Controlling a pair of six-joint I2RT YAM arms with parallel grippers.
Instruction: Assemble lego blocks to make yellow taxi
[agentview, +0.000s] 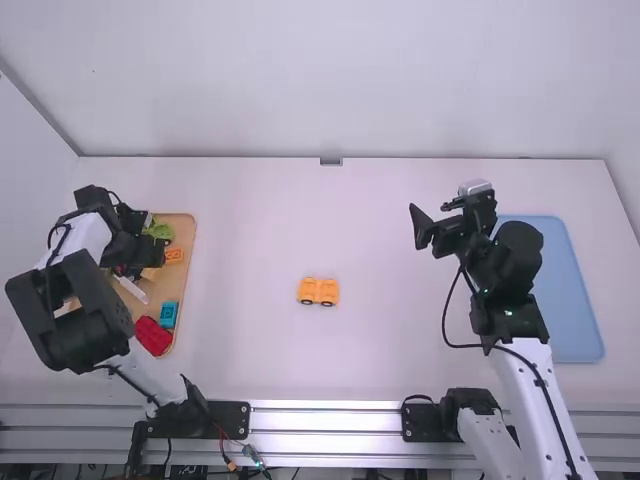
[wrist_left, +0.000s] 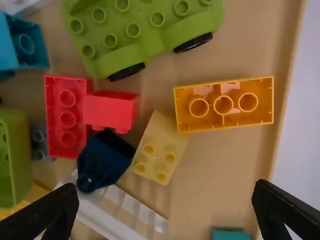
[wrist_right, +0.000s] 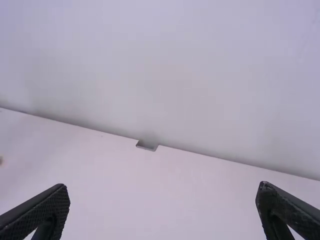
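My left gripper (agentview: 135, 262) is over the wooden tray (agentview: 192, 232) at the table's left. In the left wrist view this gripper (wrist_left: 165, 210) is open above loose blocks, nothing between its fingers. Below it lie an upturned orange-yellow brick (wrist_left: 250, 102), a pale yellow brick (wrist_left: 159, 142), red bricks (wrist_left: 111, 111) and a green wheeled base (wrist_left: 145, 27). An orange-yellow wheeled car base (agentview: 318, 291) stands alone near the table's middle. My right gripper (agentview: 430, 228) is held above the table right of the middle; in the right wrist view this gripper (wrist_right: 162, 212) is open and holds nothing.
A blue tray (agentview: 572, 290) lies at the right, beside and partly behind the right arm. A red piece (agentview: 152, 336) and a blue brick (agentview: 168, 314) sit near the wooden tray's front end. The back wall rises behind the table, with a small grey bracket (agentview: 330, 161) at its foot.
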